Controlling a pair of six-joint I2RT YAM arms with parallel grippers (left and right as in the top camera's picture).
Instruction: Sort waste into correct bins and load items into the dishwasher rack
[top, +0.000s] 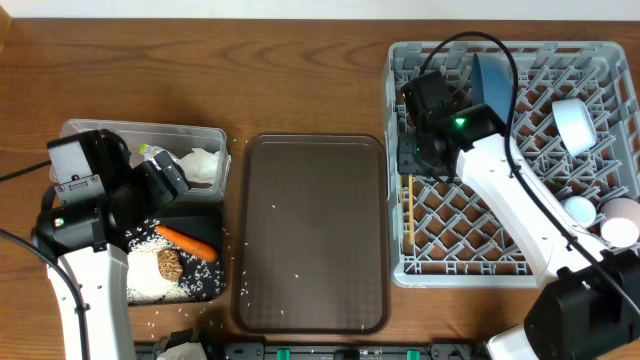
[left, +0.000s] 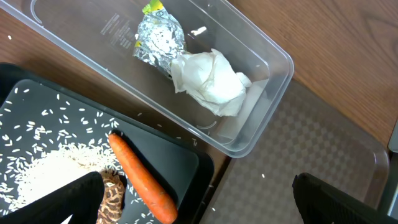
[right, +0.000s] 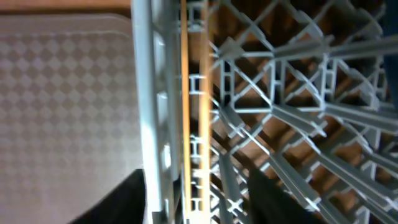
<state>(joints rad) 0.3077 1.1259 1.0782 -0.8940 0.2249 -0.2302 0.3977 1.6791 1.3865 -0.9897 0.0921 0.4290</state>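
Note:
The clear tub (top: 140, 128) holds the white napkin (left: 211, 81) and the foil-lined yellow-green wrapper (left: 158, 37). The black tray (top: 200, 215) holds the carrot (left: 140, 177), the brown lump (left: 112, 199) and rice (left: 50, 168). My left gripper (left: 199, 205) is open and empty, hovering over the black tray's far edge. The grey rack (top: 500, 265) holds the blue plate (top: 490, 80), white bowl (top: 575, 122), two cups (top: 600, 218) and the chopsticks (top: 409, 215). My right gripper (right: 199, 199) is open, its fingers astride the rack's left wall and the chopsticks (right: 193, 93) lying inside it.
The dark brown serving tray (top: 310, 235) lies between the bins and the rack, with a few rice grains on it. Loose grains also lie on the table in front of the black tray (top: 160, 320).

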